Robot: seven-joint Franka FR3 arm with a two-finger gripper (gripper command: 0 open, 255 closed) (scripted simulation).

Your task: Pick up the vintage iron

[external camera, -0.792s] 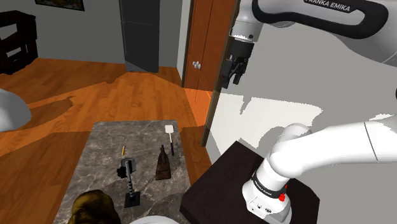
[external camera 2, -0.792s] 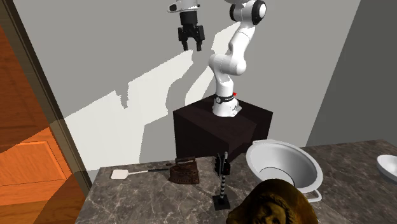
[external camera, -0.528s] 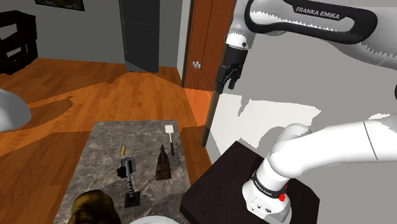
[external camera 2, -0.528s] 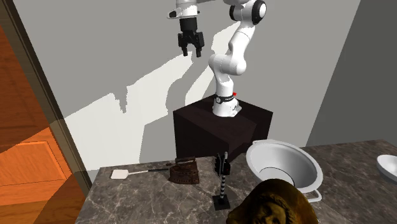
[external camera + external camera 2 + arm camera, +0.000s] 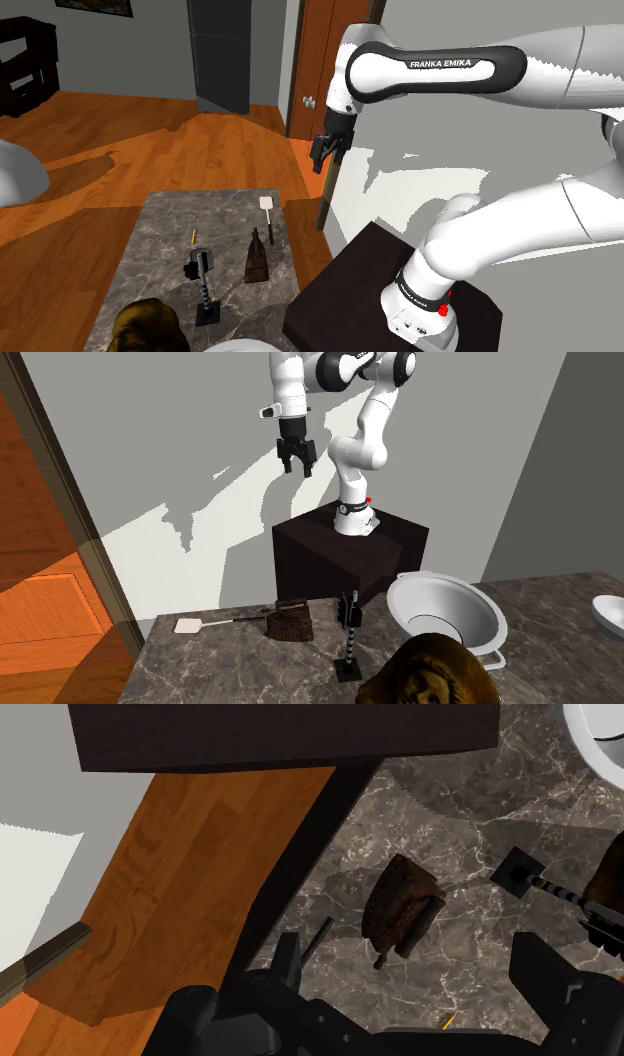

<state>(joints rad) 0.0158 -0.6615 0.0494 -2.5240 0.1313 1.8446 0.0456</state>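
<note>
Evidently the claw [image 5: 322, 155], wide and empty, has swung down from upper right toward frame centre; the iron [image 5: 257, 258] sits untouched on the worktop [image 5: 160, 225] below. Approach just begun.

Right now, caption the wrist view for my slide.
Open gripper poised well above the brown vintage iron on a dark marble counter, with wooden floor alongside.

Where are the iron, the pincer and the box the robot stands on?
iron [image 5: 398, 902], wrist view, its brown body
pincer [image 5: 299, 470], second exterior view, midway between its fingertips
box [image 5: 312, 564], second exterior view, its dark side
</note>
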